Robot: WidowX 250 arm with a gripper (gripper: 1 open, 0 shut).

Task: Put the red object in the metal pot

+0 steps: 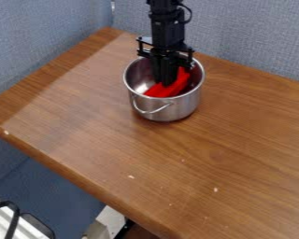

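Your fingers [168, 77] are clenched inside the metal pot [163, 101]; whether they grip the red object [172, 86] you cannot tell.

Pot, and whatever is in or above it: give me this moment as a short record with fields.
pot: upright on the table, wire handle hanging down its outer wall
table: brown, wood-like top
red bar: inside the pot, slanted, partly covered by the tool
tool: reaching down into the pot at the bar; jaws near closed, tips hard to make out
grip on bar: cannot tell from this view
wall: blue-grey, behind the table
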